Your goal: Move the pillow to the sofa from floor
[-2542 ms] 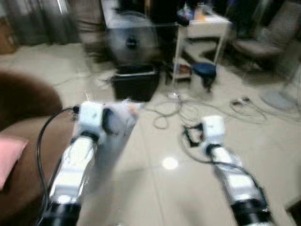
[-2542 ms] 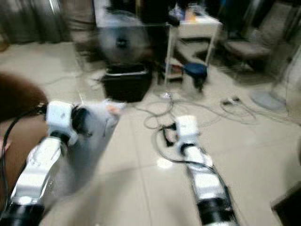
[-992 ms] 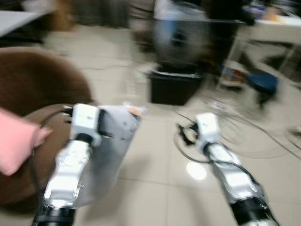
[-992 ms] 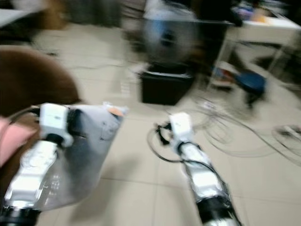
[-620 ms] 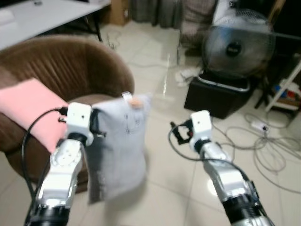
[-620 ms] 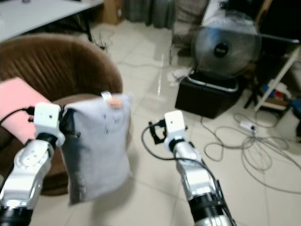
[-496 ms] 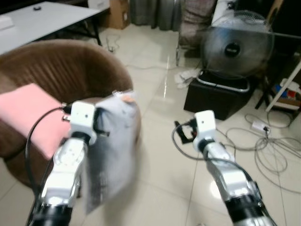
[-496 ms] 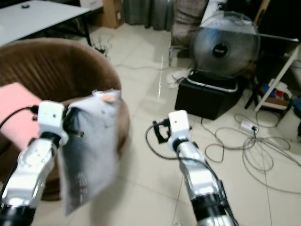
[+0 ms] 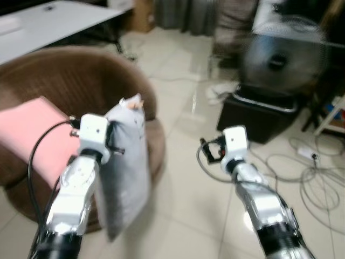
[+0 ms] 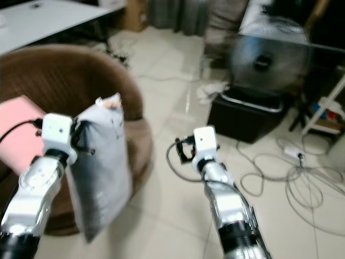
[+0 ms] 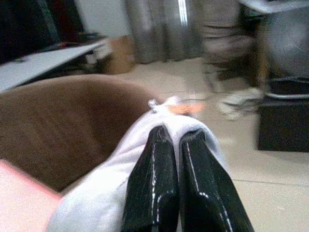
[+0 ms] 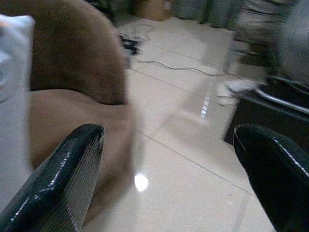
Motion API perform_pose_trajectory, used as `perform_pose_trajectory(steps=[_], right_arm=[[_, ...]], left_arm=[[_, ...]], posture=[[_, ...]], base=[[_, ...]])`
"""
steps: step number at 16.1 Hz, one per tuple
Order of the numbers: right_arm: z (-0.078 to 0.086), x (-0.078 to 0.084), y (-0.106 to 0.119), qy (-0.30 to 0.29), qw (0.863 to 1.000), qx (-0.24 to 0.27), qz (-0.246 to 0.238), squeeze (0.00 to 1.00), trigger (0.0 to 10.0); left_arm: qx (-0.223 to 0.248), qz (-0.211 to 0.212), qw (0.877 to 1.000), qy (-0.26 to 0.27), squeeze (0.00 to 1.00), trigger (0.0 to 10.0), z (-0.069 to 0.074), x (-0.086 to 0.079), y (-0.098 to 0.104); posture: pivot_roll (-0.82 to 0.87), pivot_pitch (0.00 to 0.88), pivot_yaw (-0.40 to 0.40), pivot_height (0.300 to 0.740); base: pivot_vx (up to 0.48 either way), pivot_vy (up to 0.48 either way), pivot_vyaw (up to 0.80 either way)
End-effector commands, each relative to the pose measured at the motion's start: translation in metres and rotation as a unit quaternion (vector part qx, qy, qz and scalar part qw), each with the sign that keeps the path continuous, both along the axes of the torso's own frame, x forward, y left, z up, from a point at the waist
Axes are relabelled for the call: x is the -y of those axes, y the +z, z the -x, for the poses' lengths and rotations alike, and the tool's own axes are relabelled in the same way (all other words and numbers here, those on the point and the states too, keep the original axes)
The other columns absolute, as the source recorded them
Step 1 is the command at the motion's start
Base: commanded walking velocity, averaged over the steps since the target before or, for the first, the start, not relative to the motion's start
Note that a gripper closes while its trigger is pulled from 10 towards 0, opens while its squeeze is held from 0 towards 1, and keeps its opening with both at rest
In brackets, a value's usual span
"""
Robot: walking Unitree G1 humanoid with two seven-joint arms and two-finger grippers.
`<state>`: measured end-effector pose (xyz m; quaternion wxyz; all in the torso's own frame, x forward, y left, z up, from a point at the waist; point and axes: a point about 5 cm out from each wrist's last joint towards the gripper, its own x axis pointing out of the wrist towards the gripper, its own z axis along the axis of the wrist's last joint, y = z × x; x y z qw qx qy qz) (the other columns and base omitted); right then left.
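A pale grey pillow (image 9: 125,167) hangs upright from my left gripper (image 11: 175,140), which is shut on its top edge. The pillow dangles in front of the seat edge of a round brown sofa chair (image 9: 70,86); a pink cushion (image 9: 29,132) lies on that seat. An orange tag (image 9: 138,100) sticks up at the pillow's top corner. My right gripper (image 12: 169,179) is open and holds nothing, raised over the tiled floor to the right of the chair. The pillow's white edge (image 12: 12,67) and the chair's brown back (image 12: 72,53) appear in the right wrist view.
A standing fan (image 9: 283,56) sits on a black box (image 9: 259,116) ahead to the right. Loose cables (image 9: 318,172) lie on the cream tiles at right. A white table (image 9: 48,21) stands behind the chair. Bare tiled floor (image 9: 183,199) lies between my arms.
The camera has swung left, bringing the brown chair and pink cushion into view. The pillow, still held by my left gripper, has swung and now hangs with its broad side showing, closer to the chair seat.
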<state>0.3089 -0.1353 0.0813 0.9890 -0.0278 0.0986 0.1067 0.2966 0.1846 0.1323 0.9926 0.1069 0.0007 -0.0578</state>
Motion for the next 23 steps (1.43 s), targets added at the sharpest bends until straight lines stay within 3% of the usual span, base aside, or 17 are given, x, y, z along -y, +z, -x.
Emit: perform_pose_trajectory(steps=[1,10,17,23], right_arm=[[-0.0016,0.0011,0.0024,-0.004,1.000,0.005,-0.005,0.00,10.0],[-0.0018,-0.0025,0.0038,0.011,1.000,0.014,0.011,0.00,10.0],[-0.0034,-0.0039,0.0040,0.011,1.000,0.015,0.012,0.00,10.0],[-0.0052,0.0001,0.0048,-0.001,1.000,0.020,0.012,0.00,10.0]], left_arm=[[0.036,-0.007,0.999,-0.007,0.00,10.0,-0.0027,0.0003,0.0160],[0.038,-0.008,0.999,-0.010,0.00,10.0,-0.0039,0.0007,0.0167],[0.042,-0.013,0.999,-0.011,0.00,10.0,-0.0044,-0.0007,0.0193],[0.044,-0.014,0.999,-0.019,0.00,10.0,-0.0062,0.0016,0.0200]], posture=[[0.15,0.000,0.019,0.740],[0.15,0.000,0.022,0.740],[0.16,0.000,0.022,0.740],[0.15,0.000,0.028,0.740]], base=[[0.379,0.000,0.00],[0.384,0.000,0.00],[0.393,0.000,0.72],[0.394,0.000,0.00]])
